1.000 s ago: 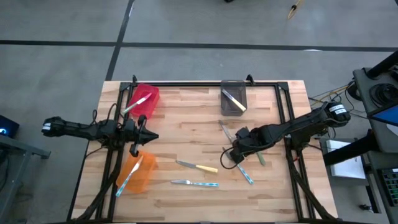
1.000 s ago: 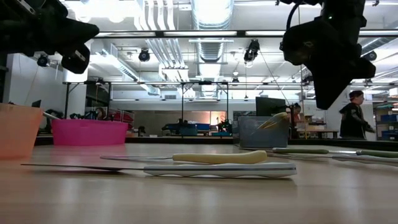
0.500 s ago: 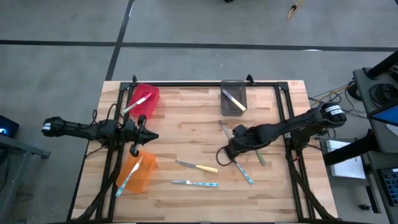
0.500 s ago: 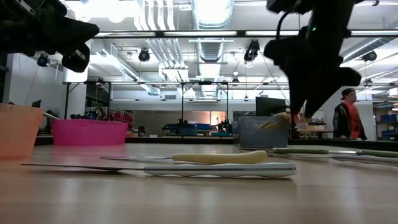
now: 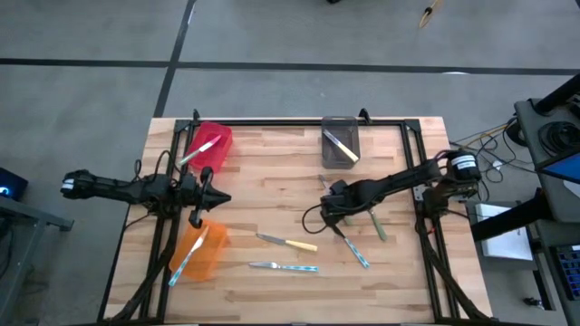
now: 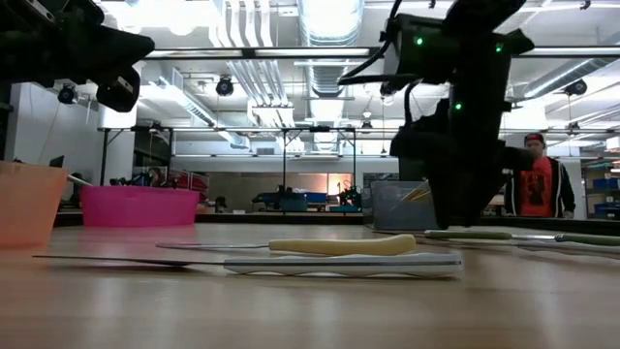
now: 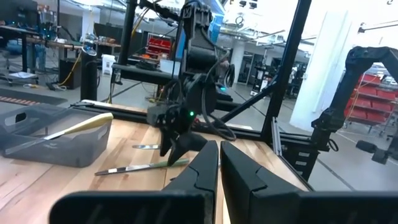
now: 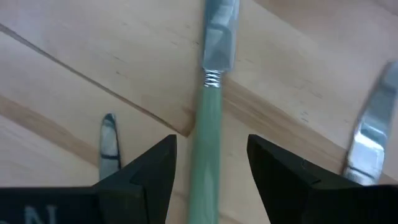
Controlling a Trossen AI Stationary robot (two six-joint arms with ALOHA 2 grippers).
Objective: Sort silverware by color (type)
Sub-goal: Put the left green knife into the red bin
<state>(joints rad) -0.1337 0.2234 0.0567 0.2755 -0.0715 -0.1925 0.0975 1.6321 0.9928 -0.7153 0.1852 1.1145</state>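
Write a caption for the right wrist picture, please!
Open right gripper straddles a green-handled knife lying on the wooden table.

Light wood plank table (image 5: 272,172), black frame rails. Red bin (image 5: 211,143) upper left, orange bin (image 5: 201,250) lower left, grey translucent bin (image 5: 340,142) top centre. Knives, silver blades: green handle (image 8: 208,146) between black fingers (image 8: 149,171); yellow handle (image 5: 302,244) and light-blue handle (image 5: 299,267) lower centre. Arms black.
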